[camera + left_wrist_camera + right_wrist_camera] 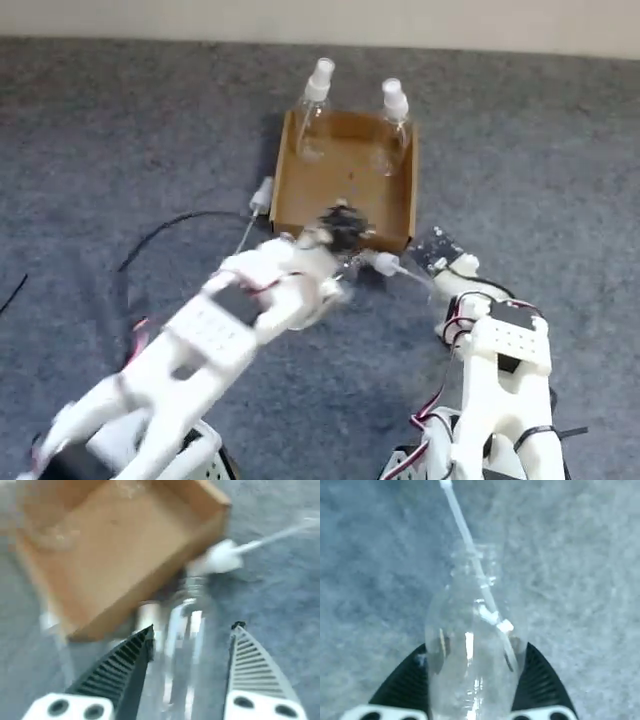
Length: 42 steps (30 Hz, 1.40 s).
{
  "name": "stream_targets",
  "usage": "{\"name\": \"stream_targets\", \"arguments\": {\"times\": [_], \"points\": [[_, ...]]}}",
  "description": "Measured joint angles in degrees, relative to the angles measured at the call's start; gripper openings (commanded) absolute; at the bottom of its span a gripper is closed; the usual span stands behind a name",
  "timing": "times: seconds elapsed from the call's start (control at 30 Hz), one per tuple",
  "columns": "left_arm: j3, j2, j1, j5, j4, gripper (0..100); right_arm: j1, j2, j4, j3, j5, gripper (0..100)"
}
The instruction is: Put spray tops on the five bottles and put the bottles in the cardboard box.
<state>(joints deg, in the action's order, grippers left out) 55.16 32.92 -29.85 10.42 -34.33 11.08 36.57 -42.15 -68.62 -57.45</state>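
Grey carpet covers the table (100, 150), w/ a pale wall strip past its far edge. We see the cardboard box (340, 195) near the middle of that far edge, open side up. Inside it, the far-left bottle (314, 115) and the far-right bottle (392, 130) stand upright against the box's far wall, one per corner, each w/ a white spray top on.

A loose spray top (262, 195) lies on the table just beside the box's left wall, its tube trailing toward the near edge.

The left gripper (194, 629) is at the box's near wall. Its jaws are spread, w/ an uncapped bottle (182, 640) lying between them, neck toward the box. We can't tell whether either finger touches it. A second spray top (220, 557) lies just past that neck, outside the near wall, approx. at the box's right corner.

The right gripper (477, 649) sits on the side toward the table's right edge, jaws clenched on a clear bottle (472, 680). A thin white dip tube (465, 530) appears to run in through this bottle's open neck and down into its body.
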Motion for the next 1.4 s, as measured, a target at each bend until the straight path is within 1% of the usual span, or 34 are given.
{"name": "stream_targets", "arguments": {"times": [0.1, 0.2, 0.3, 0.4, 0.53, 0.6, 0.77, 0.9, 1.07, 1.27, 1.4], "points": [[-5.98, -11.16, -3.69, -0.26, 1.14, 16, -1.58, 0.00, 0.09, 0.00, 0.00, 0.5], [-10.90, -19.69, -3.87, -0.44, 3.08, 15, -1.93, 0.00, 0.26, 0.00, 0.00, 0.5], [-13.89, -23.21, -3.25, -0.44, 3.87, 14, -1.93, 0.00, 0.26, 0.00, 0.00, 0.5], [-15.30, -23.56, -2.46, -0.44, 4.04, 14, -3.87, 0.00, 0.26, 0.00, 0.97, 0.5], [-15.56, -24.35, -2.11, -0.44, 5.45, 14, -9.05, 0.00, 0.26, 0.00, 7.91, 0.5], [-15.56, -24.35, -2.29, -0.44, 5.63, 14, -11.43, 0.00, 0.26, 0.00, 10.20, 0.5], [-14.59, -24.35, -2.29, -0.44, 5.80, 14, -17.41, 0.00, 0.26, 0.00, 12.84, 0.5], [-14.42, -24.35, 0.09, -0.44, 5.80, 14, -18.64, 0.00, -1.23, 0.00, 13.01, 0.5], [-11.25, -23.30, 4.84, -0.44, 5.80, 14, -18.81, 0.00, -5.54, 0.00, 8.26, 0.5], [-3.52, -11.60, 8.26, -0.44, 5.80, 14, -21.71, 0.00, -6.33, -0.09, 4.66, 0.5], [-2.81, -8.26, 9.67, -0.44, 5.80, 14, -22.33, 0.00, -6.33, -0.09, 4.57, 0.5]]}}
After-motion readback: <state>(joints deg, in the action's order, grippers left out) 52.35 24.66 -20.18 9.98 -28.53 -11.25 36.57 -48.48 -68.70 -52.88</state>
